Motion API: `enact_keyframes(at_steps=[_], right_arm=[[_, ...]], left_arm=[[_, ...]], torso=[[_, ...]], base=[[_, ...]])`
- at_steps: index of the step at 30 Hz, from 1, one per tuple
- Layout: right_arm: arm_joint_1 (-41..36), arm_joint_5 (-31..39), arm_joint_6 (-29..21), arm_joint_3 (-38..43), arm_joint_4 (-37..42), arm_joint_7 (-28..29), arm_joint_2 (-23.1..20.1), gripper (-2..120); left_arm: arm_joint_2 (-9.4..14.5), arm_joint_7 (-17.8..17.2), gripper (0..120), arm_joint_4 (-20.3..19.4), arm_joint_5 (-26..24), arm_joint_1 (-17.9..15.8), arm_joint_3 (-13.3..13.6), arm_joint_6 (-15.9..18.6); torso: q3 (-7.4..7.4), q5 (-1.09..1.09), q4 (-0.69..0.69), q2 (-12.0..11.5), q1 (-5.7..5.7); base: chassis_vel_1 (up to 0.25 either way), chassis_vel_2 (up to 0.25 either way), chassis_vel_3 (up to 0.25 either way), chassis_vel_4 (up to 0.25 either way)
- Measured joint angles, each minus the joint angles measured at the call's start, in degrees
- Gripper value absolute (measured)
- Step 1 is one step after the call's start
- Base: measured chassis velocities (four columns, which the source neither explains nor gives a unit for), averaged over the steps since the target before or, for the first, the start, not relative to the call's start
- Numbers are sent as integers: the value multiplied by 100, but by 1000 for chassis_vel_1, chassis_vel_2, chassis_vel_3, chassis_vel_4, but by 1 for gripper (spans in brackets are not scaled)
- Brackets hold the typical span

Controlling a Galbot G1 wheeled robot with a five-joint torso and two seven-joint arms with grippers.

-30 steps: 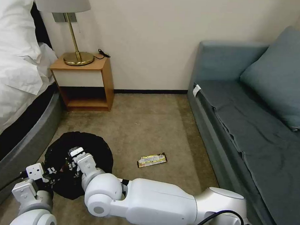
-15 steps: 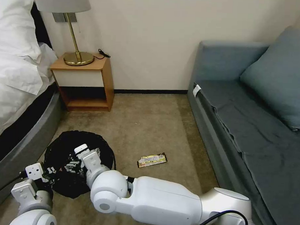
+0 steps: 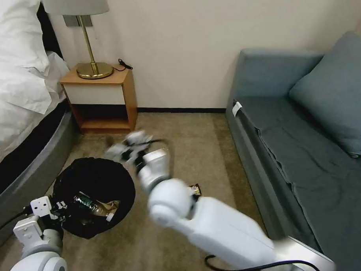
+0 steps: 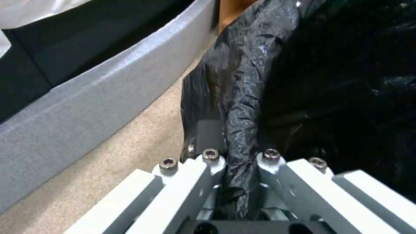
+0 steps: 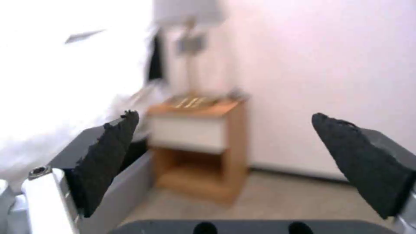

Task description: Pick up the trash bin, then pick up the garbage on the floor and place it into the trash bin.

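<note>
Head view, right gripper (image 3: 127, 146): a second ago it hung low inside the bin's mouth; now it is up and clear, beyond the bin's far edge, toward the nightstand (image 3: 101, 99).
Head view, bin (image 3: 93, 195): it sits on the carpet beside the bed frame (image 3: 27, 177), with a green-labelled bottle (image 3: 82, 200) and a crumpled brown bag (image 3: 103, 207) lying inside, uncovered now that the arm has left.
Head view, wrapper (image 3: 195, 188): on the carpet right of the bin, near it, mostly hidden behind the right arm; it has not moved.
Head view, left gripper (image 3: 61, 210): at the bin's near edge, where it was before.
Left wrist view, left gripper (image 4: 240, 165): its fingers are pinched on a fold of the bin's black liner (image 4: 242, 97), holding the rim.
Right wrist view, right gripper (image 5: 234, 162): pads spread wide, nothing between them, pointing at the nightstand (image 5: 199, 143).
Meaning: the drop looks finished; judging from this, the wrapper is the piece left to fetch.
</note>
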Motion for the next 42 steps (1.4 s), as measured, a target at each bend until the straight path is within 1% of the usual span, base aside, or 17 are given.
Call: enact_keyframes(at_steps=[1,2,3,4,5,7,8,9,10,11,12,14,15,16,20,29,42], right_arm=[[-390,-283,45,570,349,-93,-341,100],[-733,-448,57,894,555,-143,-591,100],[-733,-448,57,894,555,-143,-591,100],[-1039,-592,58,1125,708,-169,-783,100],[-1579,-900,84,1572,960,-219,-1032,100],[-2263,-1279,158,2172,1241,-250,-1171,100],[-2263,-1279,158,2172,1241,-250,-1171,100],[-2594,-1432,212,2395,1350,-275,-1178,100],[-2796,-1514,251,2523,1411,-291,-1173,100],[-3667,-1816,448,2995,1637,-340,-984,100],[-4016,-1951,559,3118,1684,-370,-835,100],[-4107,-1992,589,3151,1691,-377,-790,100],[-4482,-2222,758,3251,1699,-441,-580,100],[-4631,-2365,874,3261,1664,-461,-469,100],[-4746,-2575,1065,3224,1539,-527,-378,100],[-4638,-2537,1074,3179,1483,-534,-414,100],[-4577,-2509,1109,3159,1435,-512,-465,100]], left_arm=[[5,9,2,22,-4,-7,-4,-13],[10,6,2,36,-5,-11,-13,-24],[10,6,2,36,-5,-11,-13,-24],[12,4,2,48,-5,-15,-19,-36],[15,8,2,74,-14,-22,-28,-57],[15,9,2,102,-23,-27,-45,-91],[15,9,2,102,-23,-27,-45,-91],[14,10,2,106,-32,-27,-55,-106],[15,8,2,108,-41,-27,-64,-109],[16,7,2,108,-77,-27,-83,-125],[20,8,2,108,-93,-27,-89,-125],[20,8,2,108,-97,-27,-91,-126],[30,9,2,108,-116,-34,-103,-128],[36,9,2,103,-139,-40,-110,-129],[58,9,2,88,-201,-47,-155,-129],[40,7,2,23,-218,-13,-153,-126],[-12,2,2,-34,-177,23,-133,-125]], torso=[[-1,0,3,1,0],[0,-1,0,1,0],[0,-1,0,1,0],[0,0,0,0,0],[0,2,-2,0,0],[-1,-2,-4,1,0],[-1,-2,-4,1,0],[-1,-1,-1,0,0],[-1,1,-1,1,0],[-1,-3,0,1,0],[-1,-1,-1,1,-1],[-1,-1,-2,1,0],[-1,-1,-2,1,-1],[-1,-4,-1,1,-1],[-1,-3,1,1,0],[-1,-3,1,1,0],[0,-3,1,1,0]], base=[[0,0,0,0],[0,0,0,0],[0,0,0,0],[0,0,0,0],[0,0,0,0],[0,0,0,0],[0,0,0,0],[0,0,0,0],[0,0,0,0],[0,0,0,0],[0,0,0,0],[0,0,0,0],[0,0,0,0],[0,0,0,0],[0,0,0,0],[0,0,0,0],[-65,64,72,-64]])
